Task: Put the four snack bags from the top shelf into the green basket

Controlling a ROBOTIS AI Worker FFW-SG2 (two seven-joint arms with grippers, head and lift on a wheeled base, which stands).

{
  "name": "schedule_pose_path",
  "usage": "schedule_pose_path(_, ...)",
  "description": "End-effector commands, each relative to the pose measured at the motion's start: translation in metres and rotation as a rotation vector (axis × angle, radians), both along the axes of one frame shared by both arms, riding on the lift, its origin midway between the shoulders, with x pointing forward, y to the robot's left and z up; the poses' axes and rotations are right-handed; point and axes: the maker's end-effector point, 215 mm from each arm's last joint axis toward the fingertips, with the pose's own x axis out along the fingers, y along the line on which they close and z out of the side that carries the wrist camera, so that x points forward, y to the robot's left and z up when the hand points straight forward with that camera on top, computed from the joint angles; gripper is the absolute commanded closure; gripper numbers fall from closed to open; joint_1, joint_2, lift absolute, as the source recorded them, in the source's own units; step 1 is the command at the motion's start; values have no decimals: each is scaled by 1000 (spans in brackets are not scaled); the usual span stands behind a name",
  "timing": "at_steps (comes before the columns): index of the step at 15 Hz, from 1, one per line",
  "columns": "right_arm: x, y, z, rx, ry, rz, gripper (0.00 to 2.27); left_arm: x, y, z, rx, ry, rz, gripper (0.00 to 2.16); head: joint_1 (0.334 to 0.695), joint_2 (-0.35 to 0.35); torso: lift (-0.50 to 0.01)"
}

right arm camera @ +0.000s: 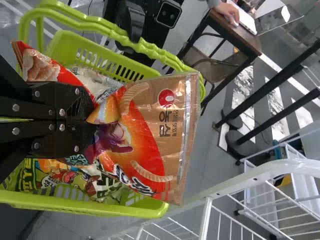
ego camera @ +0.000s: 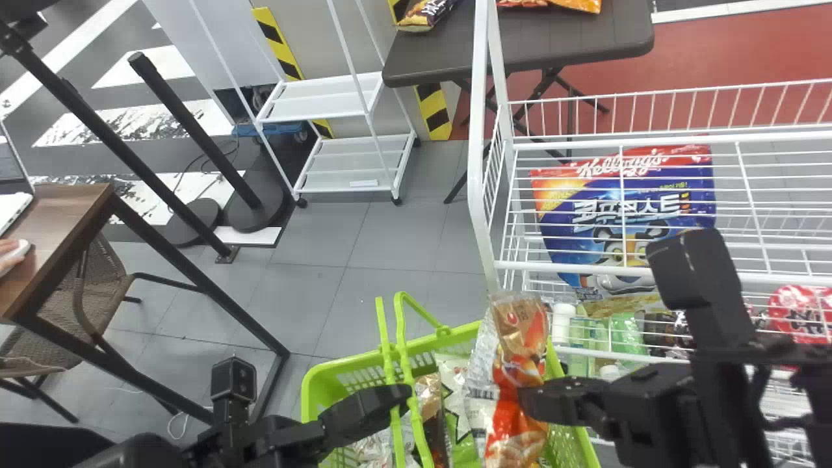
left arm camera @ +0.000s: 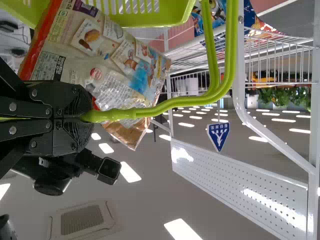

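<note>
My left gripper is shut on the handles of the green basket; in the left wrist view the left gripper clasps the green handles. My right gripper pinches an orange-and-brown snack bag above the basket's right side. In the right wrist view, the right gripper is shut on that snack bag, which hangs over the basket. Other snack bags lie inside the basket, among them a green one. The held bag partly covers them.
A white wire rack stands right beside the basket, holding a large blue-and-red cereal bag, bottles and red packs. Behind are a dark folding table and a white cart. A brown desk stands at the left.
</note>
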Motion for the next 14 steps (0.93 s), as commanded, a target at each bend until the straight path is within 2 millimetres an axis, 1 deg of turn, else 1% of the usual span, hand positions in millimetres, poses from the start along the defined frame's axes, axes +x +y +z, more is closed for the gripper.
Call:
schedule_pose_path(1,9,4,0,-15,-13,15,-2,-1,0,3,-12,-2,-3,2142,695,350,0)
schedule_pose_path(4,14,13,13,15,-26,32,29,-2,0,3,-11,-1,-6,2142,695,350,0)
schedule_pose_path(5,15,11,17,34,-19,29,33,-2,-1,3,-12,-2,-7,2142,695,350,0)
schedule_pose_path(6,17,4,15,39,-8,8,36,-2,-1,3,-12,-2,-7,2142,695,350,0)
schedule_pose_path(7,26,-12,23,28,-49,-35,36,-1,-2,3,-12,-4,-12,2142,695,350,0)
schedule_pose_path(8,36,-35,23,-24,-101,-96,36,-1,-4,4,-13,-5,-17,2142,695,350,0)
schedule_pose_path(9,40,-60,3,-106,-108,-161,36,0,-6,4,-14,-7,-21,2142,695,350,0)
schedule_pose_path(10,36,-90,-27,-201,-81,-223,36,1,-8,5,-15,-12,-27,2142,695,350,0)
schedule_pose_path(11,43,-124,-50,-288,-94,-305,36,1,-9,6,-16,-14,-30,2142,695,350,0)
schedule_pose_path(13,110,-175,-39,-328,-367,-533,36,5,-10,8,-15,-24,-31,2142,695,350,0)
schedule_pose_path(14,134,-196,-25,-323,-503,-606,36,6,-9,9,-14,-27,-30,2142,695,341,0)
